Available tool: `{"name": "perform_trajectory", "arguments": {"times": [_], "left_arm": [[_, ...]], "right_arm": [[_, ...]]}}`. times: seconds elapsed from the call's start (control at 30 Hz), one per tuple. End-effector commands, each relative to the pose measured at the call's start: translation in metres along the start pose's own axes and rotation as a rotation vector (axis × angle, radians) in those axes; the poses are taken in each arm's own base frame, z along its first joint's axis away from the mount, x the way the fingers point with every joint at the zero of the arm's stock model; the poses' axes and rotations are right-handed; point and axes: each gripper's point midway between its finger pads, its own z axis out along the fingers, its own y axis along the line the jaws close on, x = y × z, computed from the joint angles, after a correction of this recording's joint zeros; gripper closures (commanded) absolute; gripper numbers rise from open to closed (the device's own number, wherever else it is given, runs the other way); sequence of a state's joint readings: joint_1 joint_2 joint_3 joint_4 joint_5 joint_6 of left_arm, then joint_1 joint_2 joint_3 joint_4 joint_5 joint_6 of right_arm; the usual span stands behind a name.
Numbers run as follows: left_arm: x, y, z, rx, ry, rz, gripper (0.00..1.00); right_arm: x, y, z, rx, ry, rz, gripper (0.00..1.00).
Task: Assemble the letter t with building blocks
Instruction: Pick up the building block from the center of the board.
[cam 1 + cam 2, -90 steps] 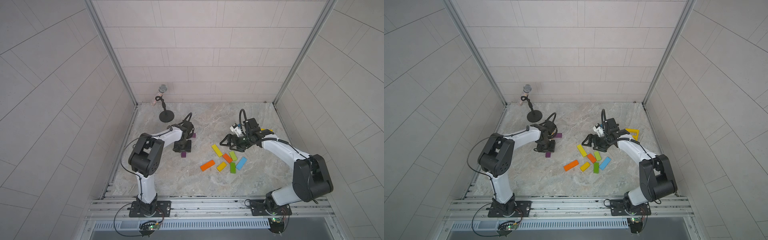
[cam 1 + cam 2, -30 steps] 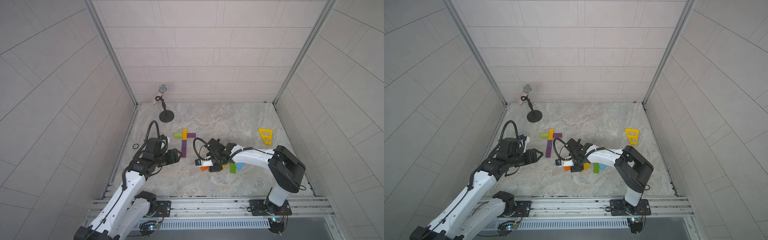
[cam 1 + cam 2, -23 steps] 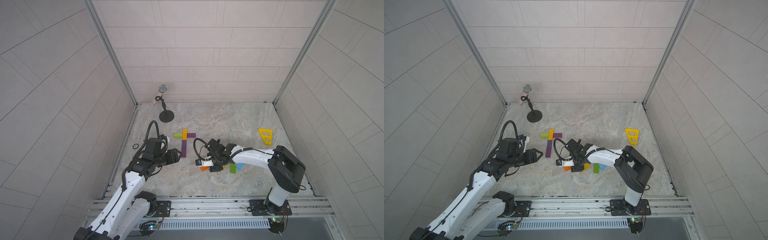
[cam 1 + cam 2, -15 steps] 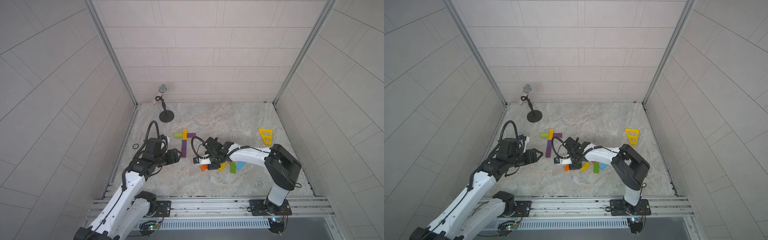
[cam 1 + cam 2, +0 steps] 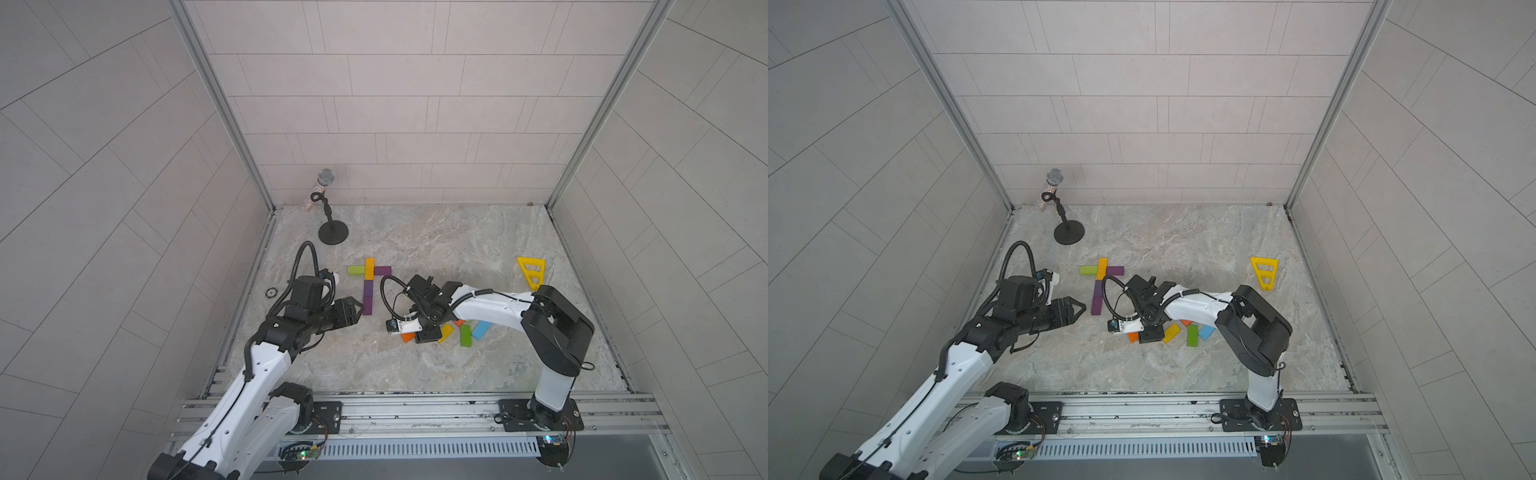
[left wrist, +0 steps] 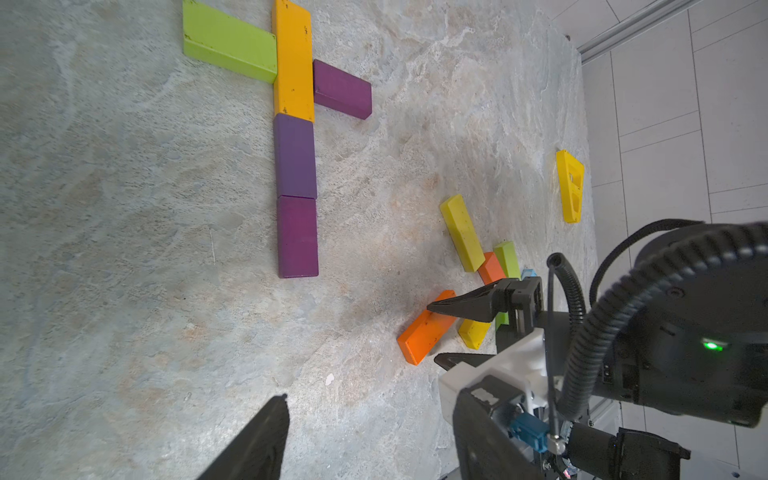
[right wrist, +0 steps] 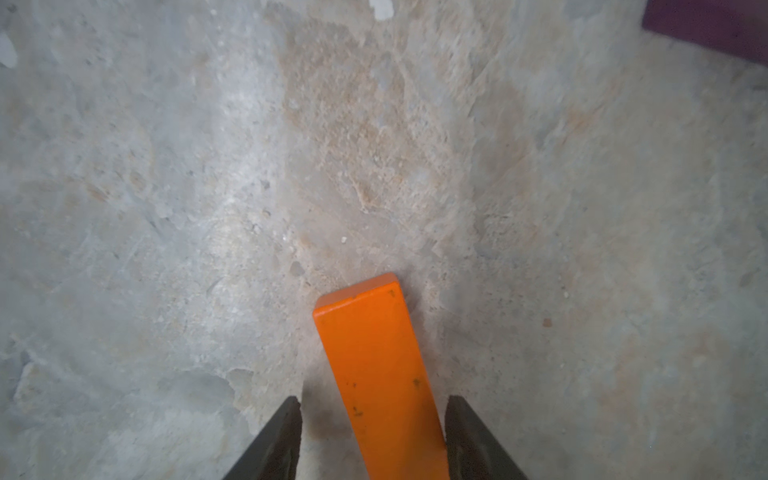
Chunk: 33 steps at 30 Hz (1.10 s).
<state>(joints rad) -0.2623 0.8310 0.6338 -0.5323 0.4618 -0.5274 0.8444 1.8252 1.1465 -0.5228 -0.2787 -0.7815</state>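
Right jaws have narrowed astride one orange block [image 7: 374,365].

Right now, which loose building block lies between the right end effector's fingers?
The long orange rectangular block: the right end effector straddles it alone; the smaller orange block lies apart, among other colours.

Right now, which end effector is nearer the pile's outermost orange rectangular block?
Right. The right end effector straddles the orange rectangular block; the left end effector hangs well apart.
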Motion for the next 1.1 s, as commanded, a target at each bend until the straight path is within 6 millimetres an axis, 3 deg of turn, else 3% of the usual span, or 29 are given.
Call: {"name": "perform_trajectory", "arguments": {"times": [0.0,0.33,0.63,0.83,1.07], "left_arm": [[-0.001,0.002,0.002,-0.010,-0.004,0.012,0.33],[0.000,0.002,0.002,-0.014,-0.008,0.015,0.33],[-0.002,0.004,0.000,-0.028,-0.021,0.014,0.33],[-0.006,0.021,-0.001,-0.122,-0.050,0.005,0.33],[-0.030,0.038,0.004,-0.178,-0.132,-0.039,0.33]], "right_arm": [[-0.001,-0.001,0.001,-0.013,0.022,-0.002,0.43],[0.003,0.008,0.006,-0.069,0.047,-0.003,0.50],[0.003,0.011,0.007,-0.099,0.057,0.028,0.76],[-0.011,-0.004,0.001,-0.085,0.011,0.091,0.82],[-0.035,-0.026,-0.012,-0.054,-0.062,0.156,0.83]]}}
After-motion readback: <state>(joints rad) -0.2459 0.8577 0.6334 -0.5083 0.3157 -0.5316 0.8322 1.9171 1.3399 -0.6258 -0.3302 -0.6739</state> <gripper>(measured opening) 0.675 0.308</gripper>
